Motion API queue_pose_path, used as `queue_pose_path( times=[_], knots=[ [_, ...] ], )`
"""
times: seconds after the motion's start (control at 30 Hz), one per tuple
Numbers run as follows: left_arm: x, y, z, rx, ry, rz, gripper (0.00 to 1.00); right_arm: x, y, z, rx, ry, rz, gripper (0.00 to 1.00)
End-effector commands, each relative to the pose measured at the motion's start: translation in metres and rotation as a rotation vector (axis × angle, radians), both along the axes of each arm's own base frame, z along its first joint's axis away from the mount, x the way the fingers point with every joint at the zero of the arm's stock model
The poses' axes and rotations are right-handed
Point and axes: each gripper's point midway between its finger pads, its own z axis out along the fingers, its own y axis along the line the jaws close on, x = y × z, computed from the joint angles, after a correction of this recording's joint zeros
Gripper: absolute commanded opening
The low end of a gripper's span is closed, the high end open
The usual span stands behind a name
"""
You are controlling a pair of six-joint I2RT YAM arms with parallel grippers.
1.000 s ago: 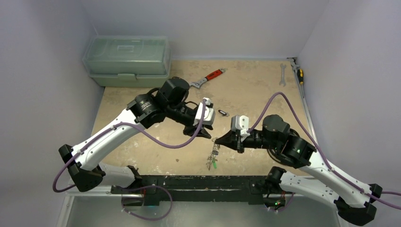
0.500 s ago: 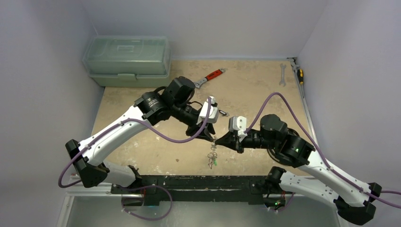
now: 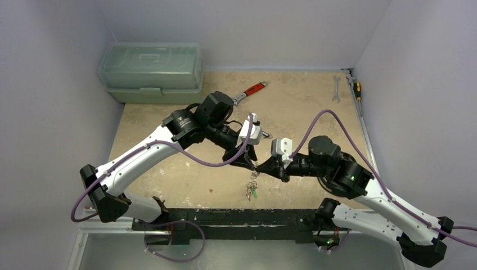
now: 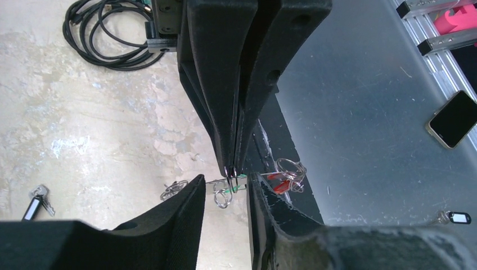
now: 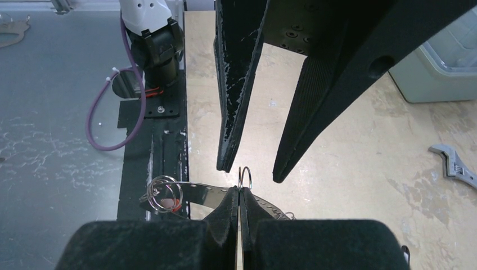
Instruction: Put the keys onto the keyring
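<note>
The right end effector (image 5: 239, 194) is closed tight, pinching the thin keyring (image 5: 245, 175). The left end effector (image 5: 251, 173) stands partly open beside it, gripping nothing. The keys (image 3: 251, 190) hang below, well apart from the red-handled wrench (image 3: 248, 93).

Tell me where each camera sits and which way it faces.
Top external: above and behind the arms, looking down on the table; both arms show, left gripper tip to tip with right gripper.
Left wrist: on the left arm, looking past its open fingers down at the table's near edge.
Right wrist: on the right arm, facing left toward the toolbox; its shut fingers pinch the keyring.
Shared: each wrist view shows the other gripper's fingers entering from the top.
</note>
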Motion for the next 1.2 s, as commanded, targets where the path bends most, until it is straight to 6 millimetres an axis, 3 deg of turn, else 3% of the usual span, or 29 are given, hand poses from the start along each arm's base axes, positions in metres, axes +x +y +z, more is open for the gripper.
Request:
queue_pose_path(
  times=[0.0,0.1,0.33,0.67,0.77,1.0,1.07,1.17],
  knots=[
    [-0.002,-0.003,-0.004,0.002,0.034,-0.010,0.34,0.004,0.002,0.034,0.075,-0.073,-0.011,0.00],
    [-0.003,-0.004,-0.005,0.003,0.044,-0.011,0.35,0.005,0.003,0.033,0.073,-0.071,-0.011,0.00],
    [0.000,-0.005,-0.007,0.009,0.040,-0.002,0.17,0.005,0.004,0.032,0.071,-0.068,-0.011,0.00],
    [0.000,-0.006,-0.018,0.031,0.054,-0.006,0.11,0.006,0.006,0.031,0.070,-0.062,-0.012,0.00],
    [-0.001,-0.006,-0.020,0.035,0.052,-0.010,0.01,0.007,0.006,0.030,0.067,-0.059,-0.012,0.00],
    [0.002,-0.005,-0.021,0.010,0.035,0.039,0.00,0.015,0.000,0.041,0.106,-0.079,-0.081,0.00],
    [0.006,-0.006,-0.020,-0.001,0.025,0.077,0.00,0.021,-0.004,0.048,0.142,-0.087,-0.133,0.12],
    [0.009,-0.008,-0.013,-0.054,0.014,0.112,0.00,0.022,-0.007,0.054,0.187,-0.096,-0.158,0.43]
  ],
)
